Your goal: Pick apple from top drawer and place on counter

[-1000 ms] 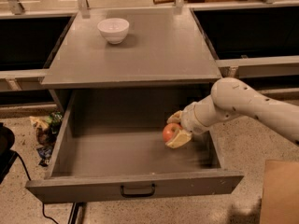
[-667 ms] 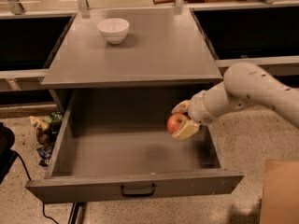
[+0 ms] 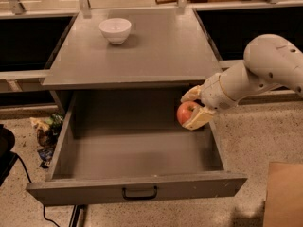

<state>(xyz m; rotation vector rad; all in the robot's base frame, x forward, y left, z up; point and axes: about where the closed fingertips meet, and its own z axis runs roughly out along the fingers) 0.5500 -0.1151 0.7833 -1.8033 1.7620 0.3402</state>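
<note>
The small round red-orange apple (image 3: 185, 112) is clamped between the cream fingers of the end effector (image 3: 193, 108), above the right rear of the open grey top drawer (image 3: 94, 189), just below the flat grey table (image 3: 161, 51) edge.

Warm, fairly dim light fell from above and lit the worktop (image 3: 156, 46) evenly, with a pale sheen toward its far edge. The white bowl (image 3: 115, 30) threw a soft shadow at its base. Beneath the worktop's overhang the back of the top drawer (image 3: 137, 150) lay in deep shadow, while its floor grew brighter toward the front. The claw (image 3: 192, 109), over the drawer's right side and closed around the apple (image 3: 185, 112), caught the light, as did the pale arm (image 3: 258, 72). The recesses on either side were nearly black.
</note>
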